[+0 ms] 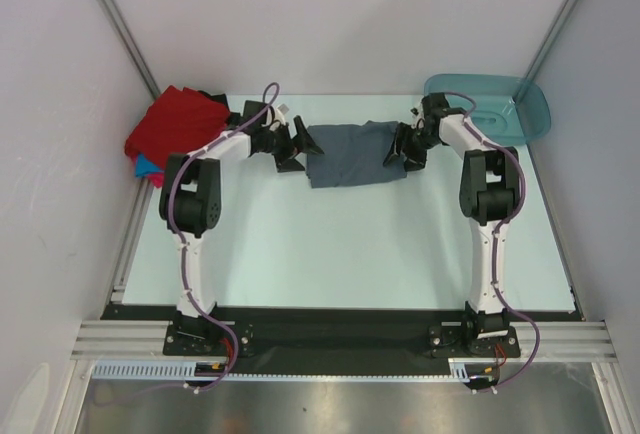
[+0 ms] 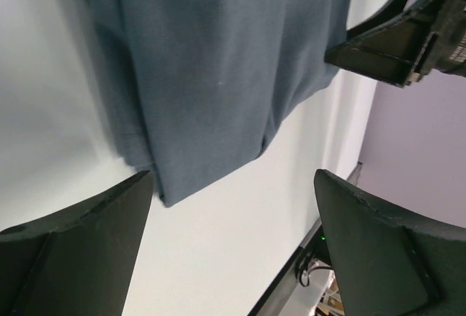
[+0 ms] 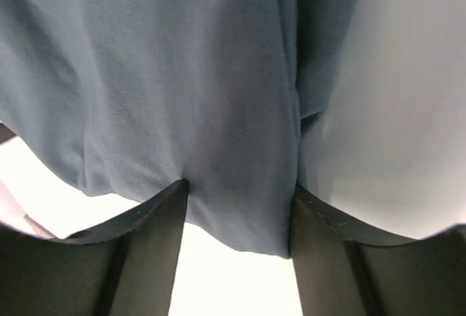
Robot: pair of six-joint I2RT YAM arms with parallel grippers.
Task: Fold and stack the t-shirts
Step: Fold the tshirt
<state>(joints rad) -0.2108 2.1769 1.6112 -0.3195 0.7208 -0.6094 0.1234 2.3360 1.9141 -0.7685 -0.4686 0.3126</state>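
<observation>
Grey-blue t-shirt (image 1: 355, 152) at the bench's (image 1: 340, 254) twelve o'clock. Left end effector (image 1: 297, 149) wide beside it, right end effector (image 1: 405, 149) narrow around its edge, grip unclear. Red t-shirt (image 1: 178, 119) covers a half-hidden pile at ten, teal tub (image 1: 520, 104) at two.

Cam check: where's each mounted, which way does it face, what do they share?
Top external: above and behind, looking down on the table; left arm and right arm whole, left gripper and right gripper flanking the grey-blue t-shirt.
Left wrist: on the left arm, facing the shirt's edge; own fingers wide apart, right gripper upper right.
Right wrist: on the right arm, close on the shirt; cloth between its own fingers.
Shared: all three see the shirt; top and left wrist both catch the right gripper.
</observation>
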